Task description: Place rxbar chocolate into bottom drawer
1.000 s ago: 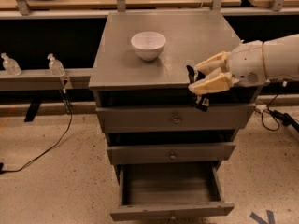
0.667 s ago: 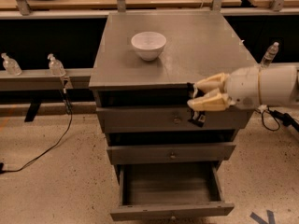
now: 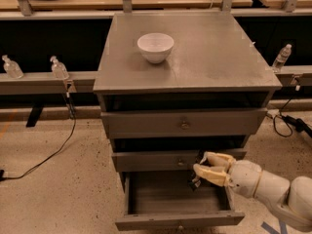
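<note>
My tool [image 3: 201, 163] clamps the rxbar chocolate [image 3: 194, 183] just above the open bottom drawer [image 3: 165, 195];
a white bowl [image 3: 155, 47] sits on the grey surface [image 3: 214, 52]; a cable [image 3: 53, 152] trails over the speckled floor [image 3: 58, 199].

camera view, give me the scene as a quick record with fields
end effector: over the bottom drawer's right rear, shut on the rxbar chocolate
rxbar chocolate: hanging below the fingers, not yet released
bottom drawer: pulled out, nothing lying inside
middle drawer: partly pulled out
white bowl: upright on the cabinet top
</note>
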You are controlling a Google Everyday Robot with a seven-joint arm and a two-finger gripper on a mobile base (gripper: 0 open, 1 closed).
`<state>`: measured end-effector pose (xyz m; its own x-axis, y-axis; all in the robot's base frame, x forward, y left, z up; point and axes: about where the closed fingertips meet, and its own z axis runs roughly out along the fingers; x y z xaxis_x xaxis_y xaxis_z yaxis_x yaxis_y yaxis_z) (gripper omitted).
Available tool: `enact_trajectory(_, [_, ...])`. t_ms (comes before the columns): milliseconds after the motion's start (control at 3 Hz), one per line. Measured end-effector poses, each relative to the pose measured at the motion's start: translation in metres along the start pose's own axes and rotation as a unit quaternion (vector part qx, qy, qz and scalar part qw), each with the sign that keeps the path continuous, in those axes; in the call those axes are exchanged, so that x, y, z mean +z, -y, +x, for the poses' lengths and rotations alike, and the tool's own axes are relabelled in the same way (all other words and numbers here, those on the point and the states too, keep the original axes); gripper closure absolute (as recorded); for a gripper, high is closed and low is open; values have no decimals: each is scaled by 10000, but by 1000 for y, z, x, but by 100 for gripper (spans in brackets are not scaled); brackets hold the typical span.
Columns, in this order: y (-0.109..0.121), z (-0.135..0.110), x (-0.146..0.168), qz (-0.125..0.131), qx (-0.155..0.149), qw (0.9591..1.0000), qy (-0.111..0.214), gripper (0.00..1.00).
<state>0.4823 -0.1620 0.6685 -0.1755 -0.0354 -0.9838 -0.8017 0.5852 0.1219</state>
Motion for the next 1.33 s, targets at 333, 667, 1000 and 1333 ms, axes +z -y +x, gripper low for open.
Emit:
enact_trajectory(333, [-2,12,7,-106,168,9998,85,100])
enact_trajectory(667, [-3,11,7,-117,137,9998,62,100])
enact_trajectory(1000, [14,41,9,-8,350,9994,57,100])
enact_trajectory(1333, [44,106,11,249,670,9974,63,100])
